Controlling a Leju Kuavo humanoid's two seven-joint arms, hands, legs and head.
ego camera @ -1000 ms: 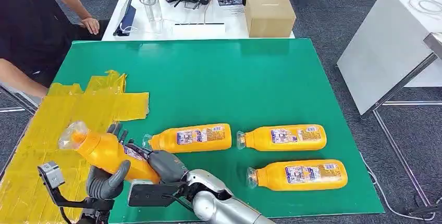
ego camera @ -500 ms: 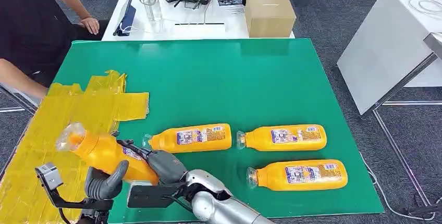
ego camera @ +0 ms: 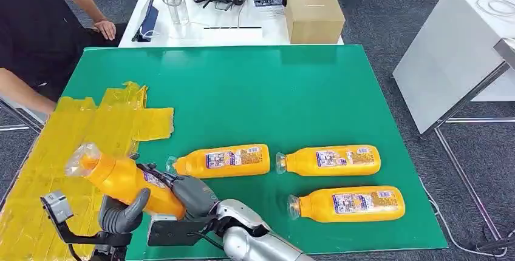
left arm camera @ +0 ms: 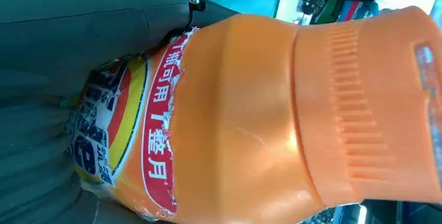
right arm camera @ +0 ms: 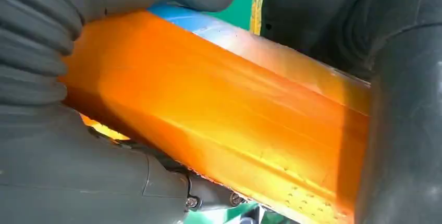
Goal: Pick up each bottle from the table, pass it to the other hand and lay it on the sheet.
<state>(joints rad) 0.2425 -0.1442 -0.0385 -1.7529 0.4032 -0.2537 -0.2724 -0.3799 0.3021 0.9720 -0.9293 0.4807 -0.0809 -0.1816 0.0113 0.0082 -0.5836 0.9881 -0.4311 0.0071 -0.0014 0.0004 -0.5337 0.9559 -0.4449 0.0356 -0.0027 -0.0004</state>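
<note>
A: Item one, far left: crumpled yellow plastic sheet (ego camera: 91,128), spread over the left end of the green table (ego camera: 255,91). Contents?

B: No bottle lies on it that the head view shows. Nothing delivered yet, by that evidence.

A: Item two: orange plastic bottle with clear cap and printed label (ego camera: 118,177), the held one. Position?

B: Raised and tilted, cap end toward the sheet, base toward the robot. It hangs over the sheet's near right edge, mid-handover.

A: Item three: left hand (ego camera: 124,212).

B: Fingers and thick grey thumb wrapped around the bottle's body from below; the left wrist view has the label pressed right against its palm and the ribbed neck sticking out free. Clamped on the bottle.

A: Item four: right hand (ego camera: 188,194).

B: Closed on the base end of the same bottle; the right wrist view shows its fingers curled over the orange wall, with the other hand's dark fingers opposite. Both hands hold it at once.

A: Items five through seven: three like orange bottles on the green table.

B: Middle bottle (ego camera: 220,160), far-right upper bottle (ego camera: 330,159), far-right lower bottle (ego camera: 347,203). All on their sides, caps pointing left, well apart from both hands.

A: Progress?

B: Judged early: first bottle in transfer, its release and laying down outstanding, three more untouched.
</note>
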